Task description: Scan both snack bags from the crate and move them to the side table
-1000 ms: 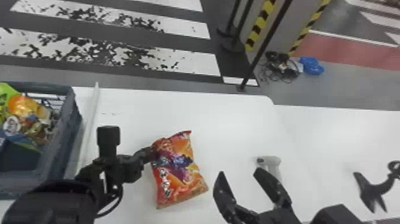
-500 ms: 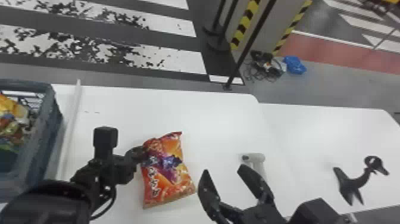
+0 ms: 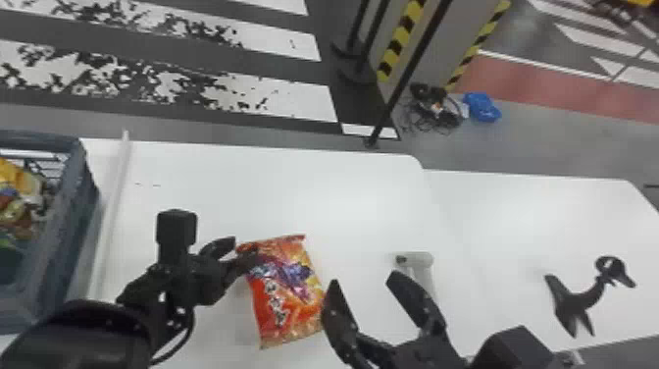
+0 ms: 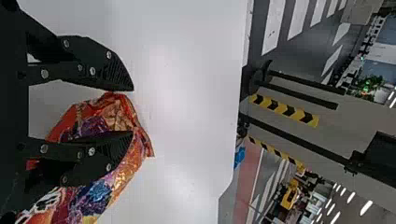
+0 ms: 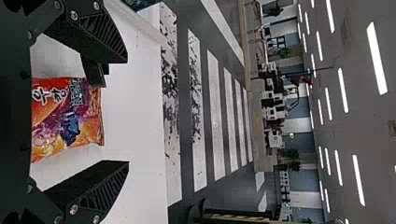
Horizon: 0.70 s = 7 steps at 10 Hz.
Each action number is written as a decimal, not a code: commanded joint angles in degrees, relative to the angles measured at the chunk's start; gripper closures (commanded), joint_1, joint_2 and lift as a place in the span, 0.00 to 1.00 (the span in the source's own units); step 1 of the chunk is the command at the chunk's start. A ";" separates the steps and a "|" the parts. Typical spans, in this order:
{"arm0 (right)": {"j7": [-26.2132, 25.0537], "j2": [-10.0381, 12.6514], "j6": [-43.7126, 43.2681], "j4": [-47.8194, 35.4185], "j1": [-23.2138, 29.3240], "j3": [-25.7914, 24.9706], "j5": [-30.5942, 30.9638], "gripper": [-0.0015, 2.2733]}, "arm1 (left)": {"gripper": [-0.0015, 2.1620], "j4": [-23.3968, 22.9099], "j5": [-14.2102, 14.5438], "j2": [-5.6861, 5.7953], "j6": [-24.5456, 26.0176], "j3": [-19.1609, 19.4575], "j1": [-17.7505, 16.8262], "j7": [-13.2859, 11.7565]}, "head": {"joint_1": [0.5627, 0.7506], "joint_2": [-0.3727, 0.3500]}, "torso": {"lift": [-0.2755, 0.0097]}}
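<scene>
Fingers apart, your right gripper (image 3: 365, 278) and left gripper (image 3: 244, 245) flank one snack bag (image 3: 289, 299), lower centre; its scan is unconfirmed. A second bag (image 3: 17, 211) sits in the crate (image 3: 73, 196), left edge; both transfers remain. Beyond, white tabletop (image 3: 343, 206) offers room toward the side table (image 3: 515, 211), right.

1. A smooth white counter (image 3: 353, 206) with a rounded far corner; two small dark marks show near its far edge.
2. At its left end, an open blue-grey plastic crate (image 3: 73, 171), just beside a thin, straight white strip (image 3: 115, 206).
3. Right of the strip, a shiny orange, red and purple snack bag (image 3: 294, 299), lying face up.
4. Well apart from the bag, farther right, a pale grey handheld scanner (image 3: 425, 267).
5. Right again, a second white counter (image 3: 515, 211) bearing a black stand (image 3: 577, 300) with a ringed top.
</scene>
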 commanded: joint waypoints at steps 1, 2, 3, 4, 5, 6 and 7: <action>0.00 0.01 0.00 0.00 0.00 0.23 0.16 0.07 | 0.02 -2.46 -1.14 -0.15 -0.03 0.00 1.03 0.72 | 0.70 0.03 | 0.86; 0.00 0.01 0.00 0.00 0.00 0.23 0.25 0.07 | 0.02 -4.66 -1.22 -0.15 -0.03 0.61 1.82 0.90 | 0.70 0.03 | 0.86; 0.00 -0.08 0.00 0.00 0.00 0.23 0.25 0.07 | 0.02 -8.09 -1.14 -0.15 -0.03 1.05 3.14 1.16 | 0.70 0.03 | 0.86; 0.09 -0.08 0.00 0.00 0.00 0.23 0.25 0.07 | 0.02 -11.78 -1.14 -0.15 0.15 1.14 4.54 2.39 | 0.70 0.03 | 0.86; 0.09 -0.08 0.00 0.00 -0.08 0.32 0.25 0.07 | 0.02 -15.91 -0.87 -0.15 0.67 2.63 6.39 2.48 | 0.70 0.03 | 0.86; 0.00 -0.08 0.00 0.00 -0.17 0.32 0.25 0.07 | 0.02 -20.39 -0.87 -0.15 1.55 4.04 8.32 2.92 | 0.70 0.04 | 0.86; 0.09 -0.16 0.00 0.09 -0.26 0.32 0.25 0.07 | 0.03 -25.23 -1.58 -0.15 2.08 4.74 10.43 4.41 | 0.70 0.07 | 0.86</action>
